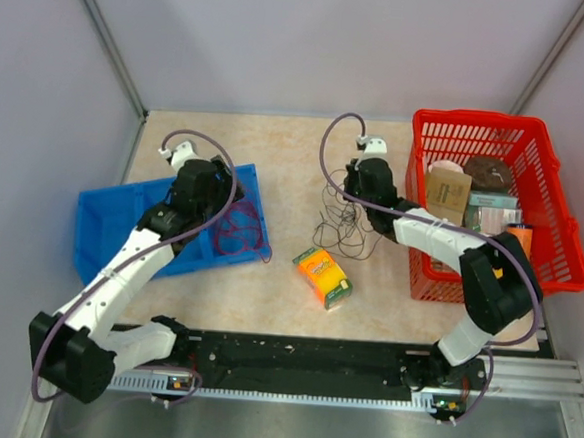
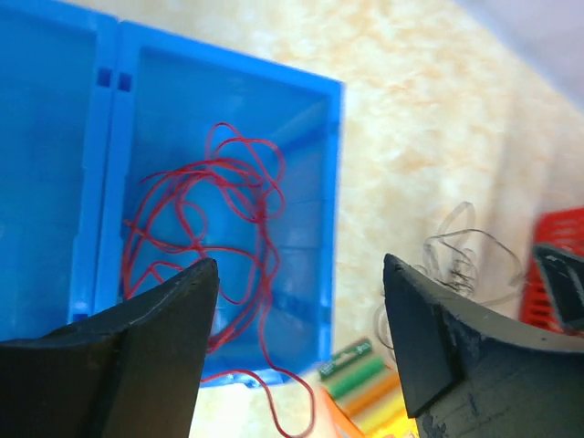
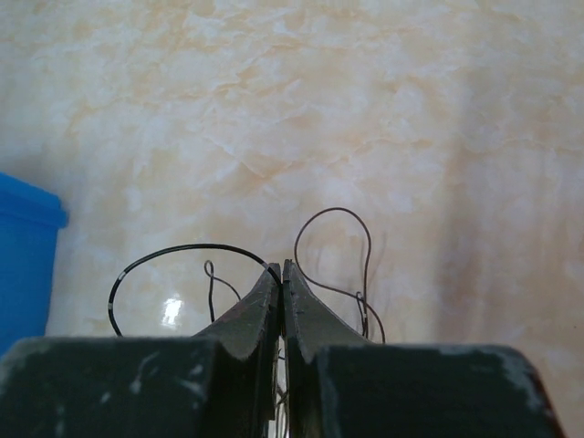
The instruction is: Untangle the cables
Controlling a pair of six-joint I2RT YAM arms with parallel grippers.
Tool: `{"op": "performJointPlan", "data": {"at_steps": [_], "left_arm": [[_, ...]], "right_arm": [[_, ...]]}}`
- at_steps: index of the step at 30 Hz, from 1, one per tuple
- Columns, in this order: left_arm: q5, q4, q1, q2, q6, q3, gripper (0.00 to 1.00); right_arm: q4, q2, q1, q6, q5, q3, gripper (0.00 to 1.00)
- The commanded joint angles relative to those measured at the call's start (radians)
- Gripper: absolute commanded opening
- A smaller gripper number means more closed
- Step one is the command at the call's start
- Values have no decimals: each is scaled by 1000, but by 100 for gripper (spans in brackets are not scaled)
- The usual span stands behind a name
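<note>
A dark red cable (image 2: pixel 219 219) lies in loose loops inside the blue tray (image 2: pixel 55 182), one end trailing over its near edge; it also shows in the top view (image 1: pixel 239 225). My left gripper (image 2: pixel 301 274) hangs open and empty above it (image 1: pixel 203 178). A blackish cable (image 1: pixel 344 223) forms a loose tangle on the table between the arms. My right gripper (image 3: pixel 281 269) is shut on a strand of this blackish cable (image 3: pixel 173 251), with loops spreading to both sides of the fingertips; in the top view the gripper (image 1: pixel 360 179) is above the tangle.
A blue tray (image 1: pixel 111 226) lies at the left. A red basket (image 1: pixel 563 208) holding several boxes and items stands at the right. An orange and green box (image 1: pixel 322 277) lies on the table in front of the tangle (image 2: pixel 374 383).
</note>
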State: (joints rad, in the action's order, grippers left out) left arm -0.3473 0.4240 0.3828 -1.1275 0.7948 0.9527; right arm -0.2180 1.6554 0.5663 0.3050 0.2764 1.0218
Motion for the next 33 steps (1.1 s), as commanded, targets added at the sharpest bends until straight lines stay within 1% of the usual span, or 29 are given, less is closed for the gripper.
{"op": "performJointPlan", "data": {"at_steps": [1,2,3,4,5,6,8,10,11,14,18,20,22,24,25,28,29,31,33], "left_arm": [[208,-143,-4,115,-132,-9,75],[285,-201,-4,130,-167,-29,64],[400,-274,-2,141,-193,-46,54],[503,-382,1,143,-215,-66,52],[609,-459,5,135,-221,-78,52],[679,-519,17,120,-221,-87,54],[808,-603,62,80,-241,-80,62],[809,-614,134,34,-296,-42,68],[794,-613,174,5,-330,-20,70],[795,-608,241,-89,-358,50,69],[756,-591,254,-196,-312,118,52],[739,-593,255,-221,-301,130,36],[729,-584,257,-226,-296,139,23],[711,-555,255,-219,-310,152,5],[690,-536,255,-209,-324,159,0],[639,-501,257,-151,-361,176,0],[628,-501,257,-125,-370,182,0],[602,-508,255,-80,-378,201,0],[578,-507,257,-51,-368,239,0]], "right_arm": [[8,-127,-6,-66,-153,44,0],[26,-144,-6,-75,-190,47,0],[46,-160,-5,-81,-241,47,0],[64,-178,-6,-89,-299,49,0],[75,-195,-6,-98,-371,46,0],[84,-210,-6,-104,-449,41,0],[95,-238,-6,-127,-590,37,0],[103,-259,-8,-127,-654,32,0],[95,-266,-8,-127,-672,23,0],[89,-281,-6,-142,-703,3,0],[72,-296,-6,-147,-724,-17,0],[59,-307,-6,-145,-727,-32,0],[46,-321,-6,-144,-715,-46,0],[37,-330,-6,-144,-671,-55,0],[35,-335,-6,-142,-639,-60,1],[48,-333,-6,-147,-528,-63,17],[49,-333,-6,-145,-499,-66,20],[42,-322,-8,-145,-480,-69,35],[3,-307,-8,-142,-491,-84,44]]}}
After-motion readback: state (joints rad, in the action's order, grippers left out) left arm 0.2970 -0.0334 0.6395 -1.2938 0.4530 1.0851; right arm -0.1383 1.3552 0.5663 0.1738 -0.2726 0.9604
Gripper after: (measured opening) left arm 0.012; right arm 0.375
